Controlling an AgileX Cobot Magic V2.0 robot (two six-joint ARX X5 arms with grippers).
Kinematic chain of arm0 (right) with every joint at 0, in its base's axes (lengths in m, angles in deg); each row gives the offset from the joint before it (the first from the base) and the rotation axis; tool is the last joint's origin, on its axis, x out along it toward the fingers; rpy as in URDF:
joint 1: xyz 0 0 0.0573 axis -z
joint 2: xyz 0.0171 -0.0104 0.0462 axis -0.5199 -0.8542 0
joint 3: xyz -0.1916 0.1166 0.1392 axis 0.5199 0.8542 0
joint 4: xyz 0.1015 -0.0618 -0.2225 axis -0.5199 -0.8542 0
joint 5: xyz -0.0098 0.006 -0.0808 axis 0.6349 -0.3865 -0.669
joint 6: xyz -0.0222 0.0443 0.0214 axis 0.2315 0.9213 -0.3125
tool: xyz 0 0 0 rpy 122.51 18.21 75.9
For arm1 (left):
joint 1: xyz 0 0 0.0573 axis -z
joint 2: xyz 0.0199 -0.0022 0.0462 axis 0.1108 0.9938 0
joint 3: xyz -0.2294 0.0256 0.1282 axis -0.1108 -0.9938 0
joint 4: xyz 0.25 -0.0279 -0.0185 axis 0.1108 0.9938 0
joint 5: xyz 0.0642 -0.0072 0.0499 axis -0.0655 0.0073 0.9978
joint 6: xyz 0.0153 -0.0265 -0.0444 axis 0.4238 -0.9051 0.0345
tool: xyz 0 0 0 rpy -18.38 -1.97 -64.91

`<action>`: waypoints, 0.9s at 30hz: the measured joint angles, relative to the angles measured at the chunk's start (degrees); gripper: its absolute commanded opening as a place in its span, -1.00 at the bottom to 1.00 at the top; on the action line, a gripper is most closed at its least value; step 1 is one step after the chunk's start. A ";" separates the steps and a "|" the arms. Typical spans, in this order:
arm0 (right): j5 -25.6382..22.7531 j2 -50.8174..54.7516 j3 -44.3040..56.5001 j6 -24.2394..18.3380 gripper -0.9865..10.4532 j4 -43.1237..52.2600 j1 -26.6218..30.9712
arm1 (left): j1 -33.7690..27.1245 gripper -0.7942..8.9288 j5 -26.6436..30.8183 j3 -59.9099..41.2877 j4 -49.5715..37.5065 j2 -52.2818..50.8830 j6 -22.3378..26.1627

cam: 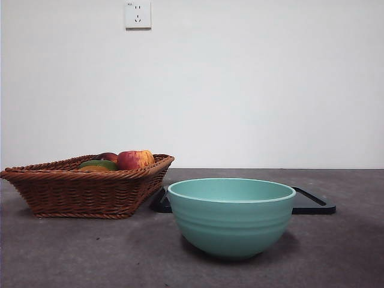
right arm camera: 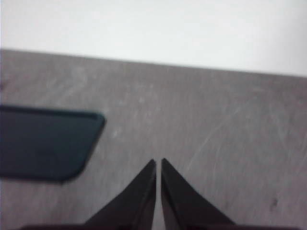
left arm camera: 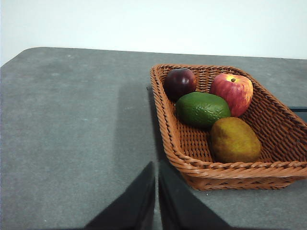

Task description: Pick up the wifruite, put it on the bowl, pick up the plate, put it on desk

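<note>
Front view: mint-green bowl (cam: 231,216) near centre-right on desk (cam: 90,252), empty as far as visible. Brown wicker basket (cam: 84,189) to left w/ red-yellow apple (cam: 135,159) and other fruit showing above rim. Black tray (cam: 312,204) flat behind bowl. No arms visible.

Left wrist view: left gripper (left arm camera: 157,165) clenched on nothing, above bare desk just beside basket holding dark plum (left arm camera: 180,83), apple, green avocado (left arm camera: 202,109), brownish-yellow fruit (left arm camera: 234,140).

Right wrist view: blurred; right gripper (right arm camera: 158,162) pinched closed, empty, over desk, tray corner near
</note>
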 measured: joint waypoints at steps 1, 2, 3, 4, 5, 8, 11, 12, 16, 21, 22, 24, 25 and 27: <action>0.00 -0.02 0.02 0.00 -0.81 -1.79 0.00 | 0.00 -0.82 0.02 0.00 0.00 0.00 0.00; 0.00 -0.09 0.00 0.02 -0.81 -2.03 0.00 | 0.00 -0.82 0.00 0.00 0.00 0.00 0.00; -0.09 -0.07 0.00 0.02 -0.81 -2.14 0.00 | 0.00 -0.82 0.00 0.00 0.00 0.00 0.00; -0.04 0.00 0.00 0.00 -0.81 -2.12 0.00 | 0.00 -0.82 0.00 0.00 0.00 0.00 0.00; -0.02 0.00 0.00 0.00 -0.81 -2.12 0.00 | 0.00 -0.82 0.00 0.00 0.00 0.00 0.00; -0.04 0.00 0.00 0.00 -0.81 -2.12 0.00 | 0.00 -0.82 0.00 0.00 0.00 0.00 0.00; -0.04 0.00 0.00 0.02 -0.81 -1.95 0.00 | 0.00 -0.82 0.00 0.00 0.00 0.00 0.00; -0.04 0.00 0.00 0.02 -0.81 -1.90 0.00 | 0.00 -0.82 0.00 0.00 0.00 0.00 0.00; -0.04 0.00 0.00 0.02 -0.81 -1.90 0.00 | 0.00 -0.82 0.00 0.00 0.00 0.00 0.00; -0.04 0.00 0.00 0.02 -0.81 -1.88 0.00 | 0.00 -0.82 0.00 0.00 0.00 0.00 0.00; -0.04 0.00 0.00 0.02 -0.81 -1.90 0.00 | 0.00 -0.82 0.00 0.00 0.00 0.00 0.00; -0.07 0.00 0.00 0.02 -0.81 -1.88 0.00 | 0.00 -0.82 0.00 0.00 0.00 0.00 0.00; -0.04 0.00 0.00 0.02 -0.81 -1.90 0.00 | 0.00 -0.82 0.00 0.00 0.00 0.00 0.00; -0.04 0.00 0.00 0.02 -0.81 -1.90 0.00 | 0.00 -0.82 0.00 0.00 0.00 0.00 0.00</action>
